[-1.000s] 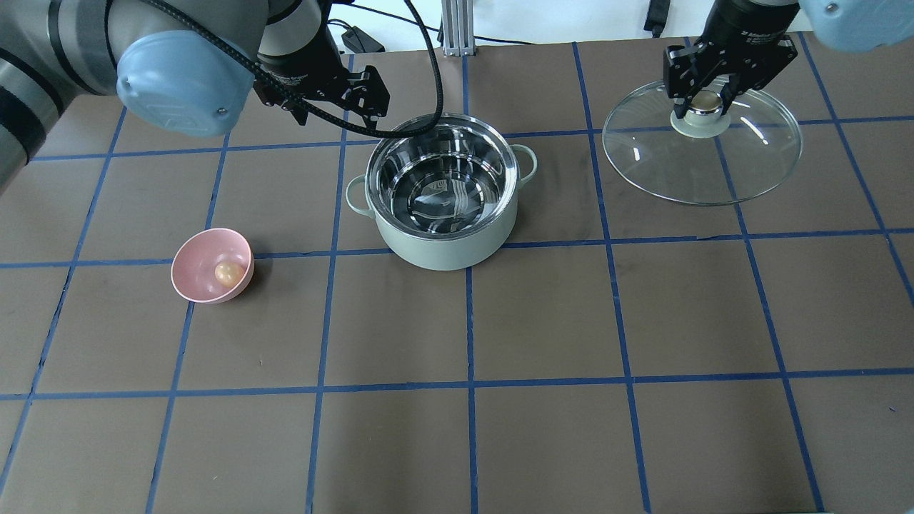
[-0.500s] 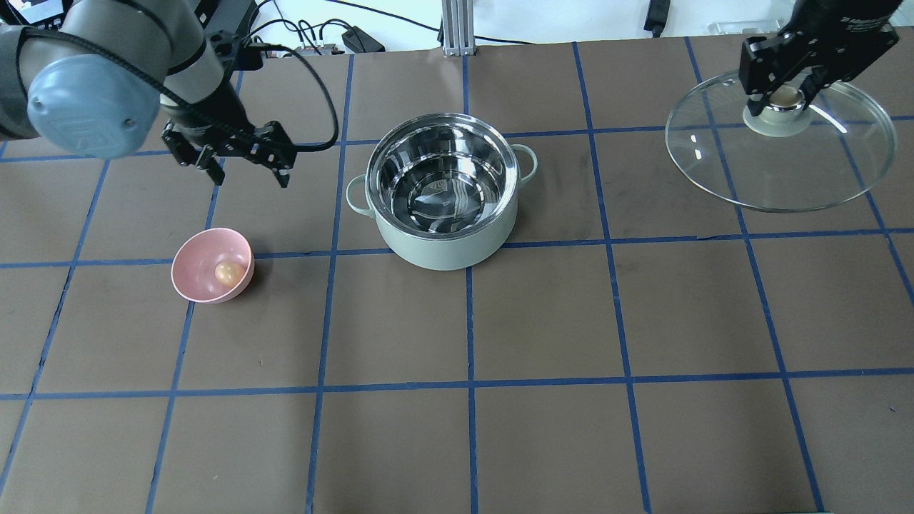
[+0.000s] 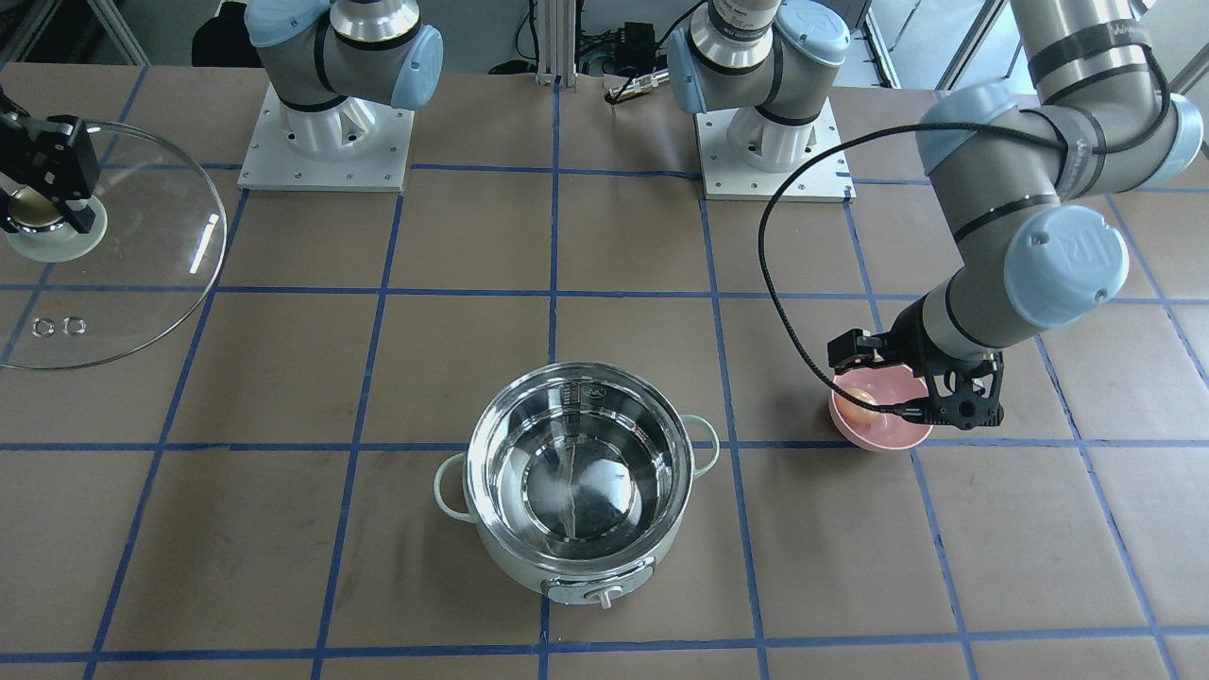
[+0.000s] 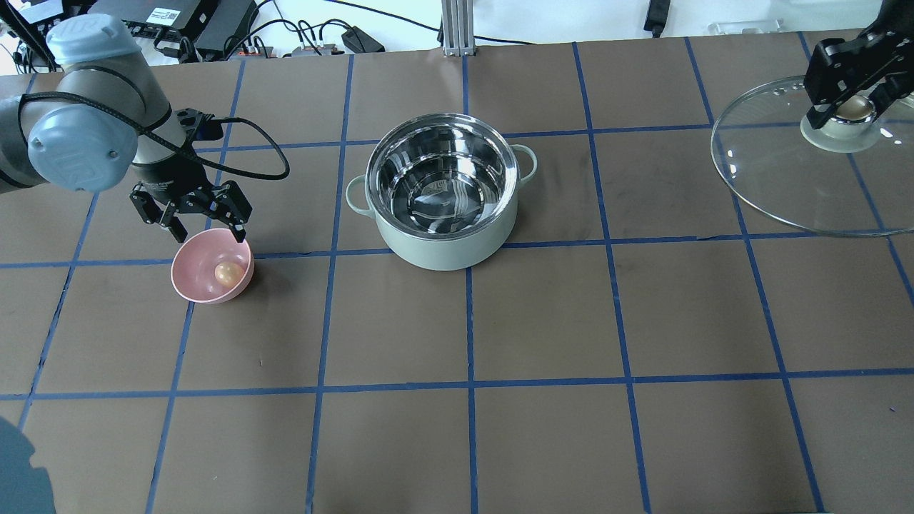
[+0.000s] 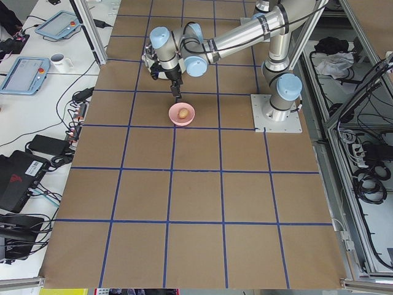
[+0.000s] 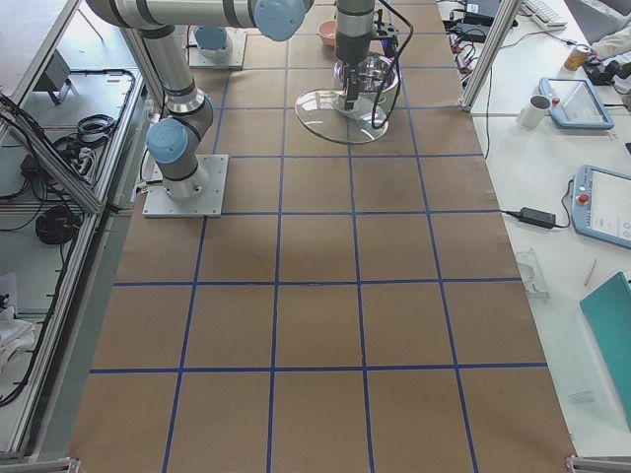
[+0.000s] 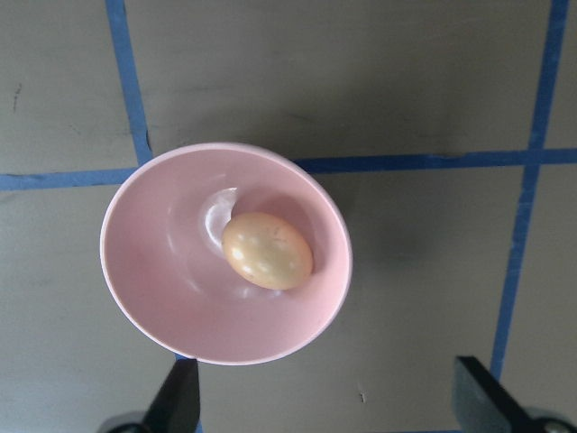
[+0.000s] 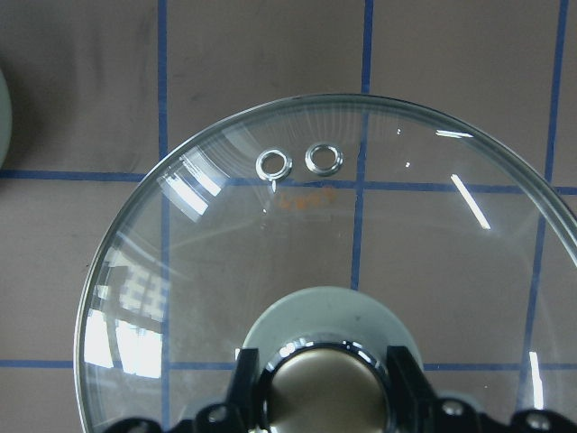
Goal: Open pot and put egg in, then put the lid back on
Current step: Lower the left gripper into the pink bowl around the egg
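Pinching lid knob [image 8: 326, 393], R fingers [image 8: 407, 374]; L fingers [image 7: 180, 401] wide apart over egg [image 7: 268, 251] bowl [image 7: 135, 280]

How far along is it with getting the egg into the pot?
Done: the pot stands open, the lid held aside by the right pincer. In hand: the open left pincer hangs close to the pink bowl holding the egg. Left: move egg into pot, replace lid.
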Action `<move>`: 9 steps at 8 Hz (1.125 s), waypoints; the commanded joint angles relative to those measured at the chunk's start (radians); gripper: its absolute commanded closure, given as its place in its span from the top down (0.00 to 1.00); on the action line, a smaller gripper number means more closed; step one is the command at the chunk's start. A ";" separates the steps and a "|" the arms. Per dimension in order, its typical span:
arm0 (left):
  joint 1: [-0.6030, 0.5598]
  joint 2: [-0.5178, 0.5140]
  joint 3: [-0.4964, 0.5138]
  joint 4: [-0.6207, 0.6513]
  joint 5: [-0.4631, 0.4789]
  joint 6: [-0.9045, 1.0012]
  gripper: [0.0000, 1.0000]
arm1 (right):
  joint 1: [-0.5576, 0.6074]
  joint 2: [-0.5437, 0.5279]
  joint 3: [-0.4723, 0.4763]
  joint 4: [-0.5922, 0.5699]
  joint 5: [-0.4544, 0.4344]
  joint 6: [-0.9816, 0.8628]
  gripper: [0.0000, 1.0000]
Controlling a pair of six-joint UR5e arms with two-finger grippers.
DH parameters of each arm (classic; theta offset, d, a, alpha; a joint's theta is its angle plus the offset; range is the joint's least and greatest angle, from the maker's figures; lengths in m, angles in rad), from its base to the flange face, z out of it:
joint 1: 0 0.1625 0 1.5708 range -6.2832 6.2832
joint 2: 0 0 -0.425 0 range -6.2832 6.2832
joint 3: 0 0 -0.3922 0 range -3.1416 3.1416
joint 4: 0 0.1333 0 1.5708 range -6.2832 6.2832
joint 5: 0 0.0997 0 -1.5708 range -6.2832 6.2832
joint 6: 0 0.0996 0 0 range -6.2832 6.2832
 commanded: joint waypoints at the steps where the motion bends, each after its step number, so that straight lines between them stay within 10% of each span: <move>1: 0.060 -0.097 -0.008 0.023 0.031 0.066 0.97 | -0.003 -0.002 0.009 0.006 0.010 -0.009 0.00; 9: 0.074 -0.171 -0.093 0.178 0.019 0.085 0.89 | -0.006 0.000 0.019 -0.001 0.009 -0.026 0.00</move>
